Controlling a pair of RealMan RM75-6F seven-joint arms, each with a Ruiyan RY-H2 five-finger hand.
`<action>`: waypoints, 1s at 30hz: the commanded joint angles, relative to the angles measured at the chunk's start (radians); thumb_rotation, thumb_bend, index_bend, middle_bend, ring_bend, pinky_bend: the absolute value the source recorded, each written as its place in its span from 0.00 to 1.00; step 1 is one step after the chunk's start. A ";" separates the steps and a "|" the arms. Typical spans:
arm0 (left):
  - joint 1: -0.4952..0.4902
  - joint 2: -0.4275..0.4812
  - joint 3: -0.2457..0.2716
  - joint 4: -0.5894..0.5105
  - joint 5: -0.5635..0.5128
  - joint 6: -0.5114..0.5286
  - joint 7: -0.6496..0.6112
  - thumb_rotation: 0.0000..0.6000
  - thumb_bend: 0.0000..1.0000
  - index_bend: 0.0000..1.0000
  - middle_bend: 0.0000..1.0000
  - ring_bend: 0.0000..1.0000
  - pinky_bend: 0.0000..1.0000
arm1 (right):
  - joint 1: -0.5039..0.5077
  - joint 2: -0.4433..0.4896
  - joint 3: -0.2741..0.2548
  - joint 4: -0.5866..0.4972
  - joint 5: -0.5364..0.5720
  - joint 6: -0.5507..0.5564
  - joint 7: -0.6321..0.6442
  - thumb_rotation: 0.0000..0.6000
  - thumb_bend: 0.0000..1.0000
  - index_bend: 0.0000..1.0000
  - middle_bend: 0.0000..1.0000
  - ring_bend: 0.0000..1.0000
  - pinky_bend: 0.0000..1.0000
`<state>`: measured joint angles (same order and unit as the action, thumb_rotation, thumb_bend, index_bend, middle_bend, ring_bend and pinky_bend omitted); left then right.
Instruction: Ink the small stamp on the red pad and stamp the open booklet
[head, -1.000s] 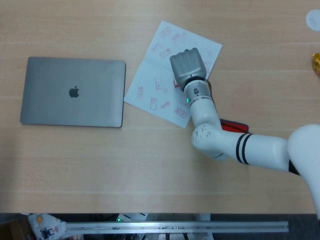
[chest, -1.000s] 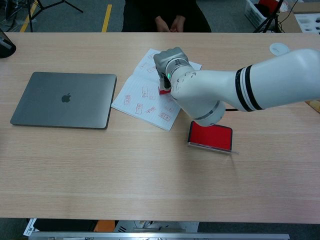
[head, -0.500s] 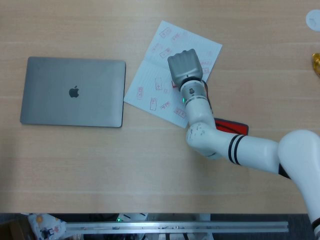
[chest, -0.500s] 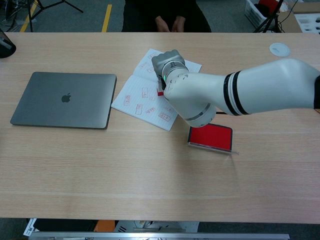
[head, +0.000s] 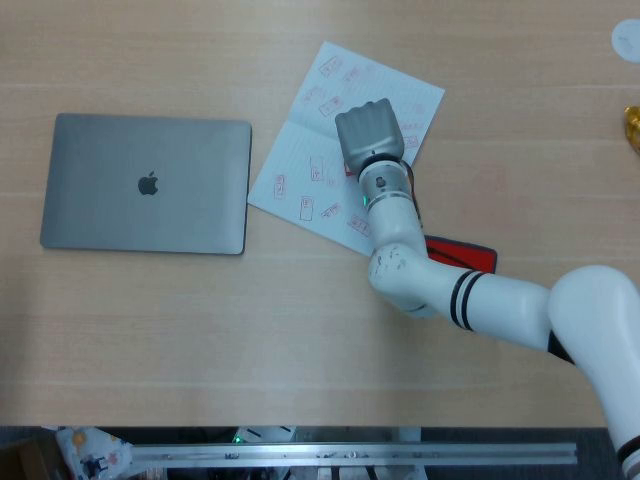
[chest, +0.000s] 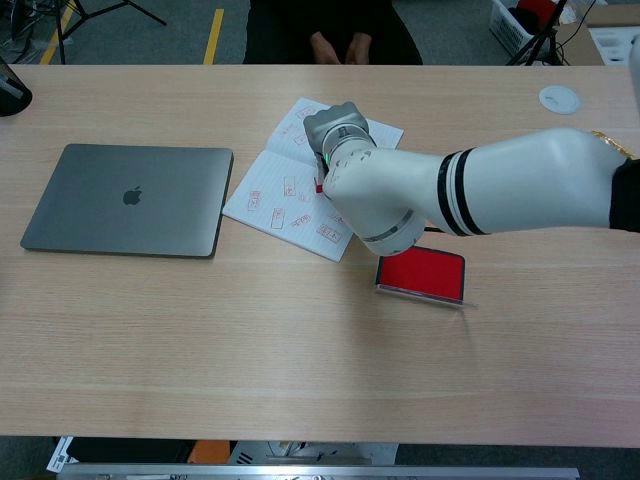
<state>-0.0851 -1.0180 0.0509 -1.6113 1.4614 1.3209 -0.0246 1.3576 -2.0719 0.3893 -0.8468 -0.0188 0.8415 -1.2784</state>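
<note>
The right hand (head: 369, 133) sits fisted over the middle of the open booklet (head: 318, 170), fingers curled down around the small stamp (chest: 320, 185), whose red base shows just beneath it. The red pad (chest: 423, 273) lies near-right of the booklet; a closed laptop (head: 146, 183) lies left.

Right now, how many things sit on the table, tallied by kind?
Closed grey laptop: 1
Open white booklet with red stamp marks: 1
Red ink pad: 1
Small red stamp, barely visible under the right hand: 1
White round disc: 1
Black cup: 1
Gold foil item: 1
Total: 7
</note>
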 joint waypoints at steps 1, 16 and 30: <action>0.000 0.000 0.000 0.001 -0.001 -0.001 0.000 1.00 0.30 0.32 0.27 0.29 0.29 | -0.001 -0.005 0.005 0.006 -0.001 -0.002 -0.006 1.00 0.51 0.81 0.52 0.30 0.32; 0.001 -0.003 0.000 0.007 -0.004 -0.004 -0.003 1.00 0.30 0.32 0.27 0.29 0.29 | -0.005 -0.033 0.031 0.050 0.000 -0.013 -0.044 1.00 0.51 0.81 0.52 0.30 0.32; 0.002 -0.005 -0.001 0.010 -0.005 -0.004 -0.004 1.00 0.30 0.32 0.27 0.29 0.29 | -0.007 -0.051 0.056 0.080 -0.006 -0.021 -0.068 1.00 0.51 0.82 0.52 0.30 0.32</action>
<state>-0.0835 -1.0228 0.0503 -1.6010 1.4565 1.3172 -0.0286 1.3511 -2.1225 0.4454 -0.7672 -0.0245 0.8211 -1.3461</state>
